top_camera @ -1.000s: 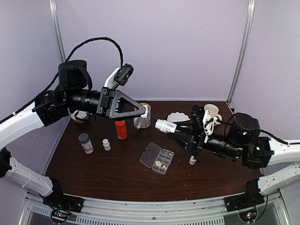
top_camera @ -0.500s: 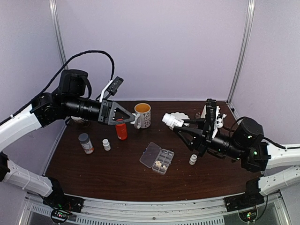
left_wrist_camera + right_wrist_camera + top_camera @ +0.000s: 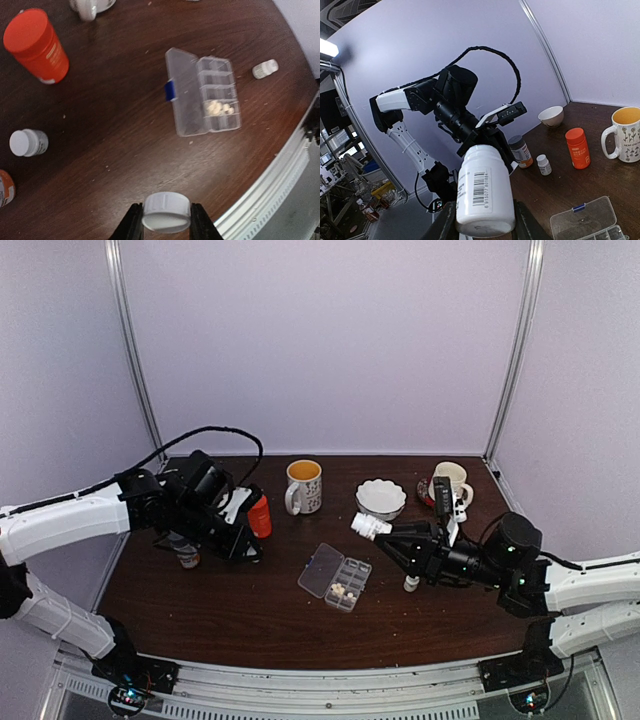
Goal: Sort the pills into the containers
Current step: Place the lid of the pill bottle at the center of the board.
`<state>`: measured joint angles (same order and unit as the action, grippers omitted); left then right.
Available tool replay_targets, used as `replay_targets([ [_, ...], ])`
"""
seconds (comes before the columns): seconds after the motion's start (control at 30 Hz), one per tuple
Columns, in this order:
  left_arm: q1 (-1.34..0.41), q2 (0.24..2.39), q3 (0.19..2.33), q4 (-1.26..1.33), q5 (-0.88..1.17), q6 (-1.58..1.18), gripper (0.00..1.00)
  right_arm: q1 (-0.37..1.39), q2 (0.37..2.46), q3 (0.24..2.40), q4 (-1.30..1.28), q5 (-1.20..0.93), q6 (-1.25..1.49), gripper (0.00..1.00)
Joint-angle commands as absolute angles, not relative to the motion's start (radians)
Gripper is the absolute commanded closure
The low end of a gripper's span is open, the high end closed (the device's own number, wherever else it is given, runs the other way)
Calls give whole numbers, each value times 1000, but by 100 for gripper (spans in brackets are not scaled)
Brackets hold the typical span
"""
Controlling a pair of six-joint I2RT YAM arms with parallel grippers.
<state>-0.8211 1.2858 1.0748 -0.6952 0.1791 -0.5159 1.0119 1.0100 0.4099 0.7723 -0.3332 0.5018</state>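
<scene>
The clear organizer box (image 3: 335,577) lies open mid-table, its lid folded out to the left. Whitish pills (image 3: 343,591) fill one of its containers. In the left wrist view the box (image 3: 205,95) and pills (image 3: 220,107) lie ahead of my left gripper (image 3: 166,220), which is shut on a white bottle cap (image 3: 166,212) above the wood. In the top view that gripper (image 3: 243,540) sits low, left of the box. My right gripper (image 3: 485,222) is shut on a white bottle (image 3: 485,192). The bottle (image 3: 368,527) lies tilted in the air, just behind the box's right end.
An orange bottle (image 3: 259,517) and a grey-capped bottle (image 3: 186,556) stand by the left arm. One small white bottle (image 3: 28,142) stands near them, another (image 3: 410,583) right of the box. A mug (image 3: 303,486), a white bowl (image 3: 380,498) and a second mug (image 3: 452,480) line the back.
My left arm swung down from high above the table to a lower spot over the wood at left, cap still gripped. The right arm dropped lower with the white bottle.
</scene>
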Motion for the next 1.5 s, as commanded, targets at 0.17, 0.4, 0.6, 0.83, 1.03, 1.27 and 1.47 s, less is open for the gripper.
replay_targets([
  [0.17, -810, 1447, 975, -696, -14, -462, 91, 1002, 1105, 276, 1045, -415, 675, 95],
  [0.4, -809, 1527, 944, -641, -11, -458, 93, 1002, 1235, 206, 1234, -412, 731, 96],
  [0.6, -810, 1577, 928, -621, -28, -463, 90, 1000, 1333, 160, 1353, -379, 754, 96],
  [0.83, -811, 1616, 929, -614, -28, -461, 90, 986, 1472, 101, 1508, -336, 779, 97],
  [1.03, -810, 1619, 930, -614, -31, -457, 88, 968, 1615, 99, 1597, -321, 791, 97],
  [1.27, -810, 1618, 922, -614, -29, -455, 88, 950, 1681, 129, 1597, -324, 791, 98],
  [1.47, -810, 1609, 916, -615, -30, -457, 88, 905, 1721, 152, 1596, -343, 809, 98],
])
